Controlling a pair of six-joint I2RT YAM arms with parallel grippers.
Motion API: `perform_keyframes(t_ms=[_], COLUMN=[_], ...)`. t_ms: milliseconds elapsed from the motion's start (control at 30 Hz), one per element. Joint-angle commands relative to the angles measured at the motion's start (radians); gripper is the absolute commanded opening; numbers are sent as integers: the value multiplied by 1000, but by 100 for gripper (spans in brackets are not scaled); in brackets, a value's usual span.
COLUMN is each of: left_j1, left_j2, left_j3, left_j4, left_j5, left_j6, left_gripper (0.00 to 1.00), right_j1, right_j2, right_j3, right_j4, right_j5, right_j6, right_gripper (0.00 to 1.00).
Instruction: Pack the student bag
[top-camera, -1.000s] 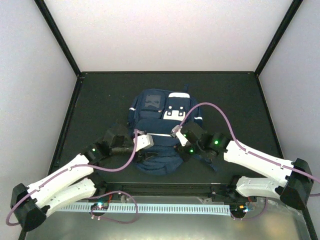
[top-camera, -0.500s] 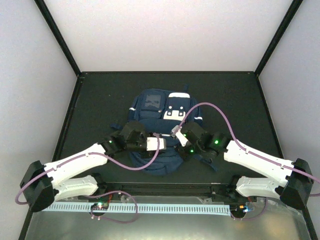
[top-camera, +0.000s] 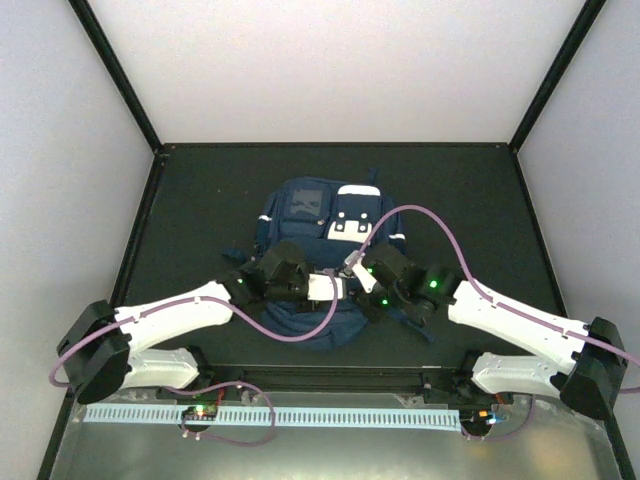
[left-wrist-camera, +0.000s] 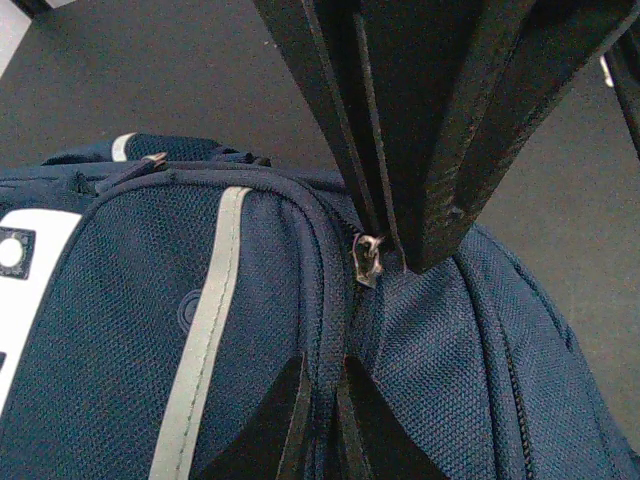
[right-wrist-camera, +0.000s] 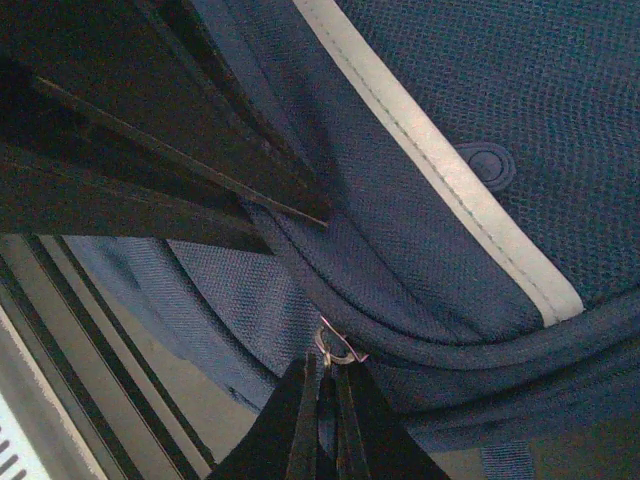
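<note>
The student bag (top-camera: 310, 215) lies flat in the middle of the dark table (top-camera: 200, 190), its white patch (top-camera: 352, 212) toward 12 o'clock. What is inside is hidden. The left fingers (left-wrist-camera: 322, 385), reaching in from 8 o'clock, pinch the bag's zip edge (left-wrist-camera: 335, 300) tight. The right fingers (right-wrist-camera: 325, 388), from 4 o'clock, are clenched on the little metal zip pull (right-wrist-camera: 336, 350).

student bag (left-wrist-camera: 120, 340) woven matt cloth, zipper pull (left-wrist-camera: 368, 258) shiny metal

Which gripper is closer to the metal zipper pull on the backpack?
Right. The right gripper is closed on the zipper pull; the left gripper pinches the backpack fabric a short way from it.
</note>
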Motion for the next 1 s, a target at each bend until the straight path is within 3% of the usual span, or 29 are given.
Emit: perform_keyframes(t_ms=[0, 267, 533, 767, 967], left_j1=[-1, 1, 3, 3, 3], left_j2=[0, -186, -340, -384, -411], left_j3=[13, -117, -218, -226, -241], left_j4=[46, 127, 114, 138, 134], left_j5=[-89, -230, -263, -143, -152], left_j6=[15, -16, -47, -71, -100], left_gripper=[1, 2, 2, 2, 2], right_j1=[5, -20, -160, -214, -334], right_j2=[-40, -16, -26, 76, 100], right_j3=[44, 121, 152, 159, 172], right_j4=[-31, -171, -218, -154, -37], right_j5=[0, 92, 26, 59, 37], right_j6=[-23, -29, -138, -123, -79], right_gripper=[2, 2, 2, 2, 2])
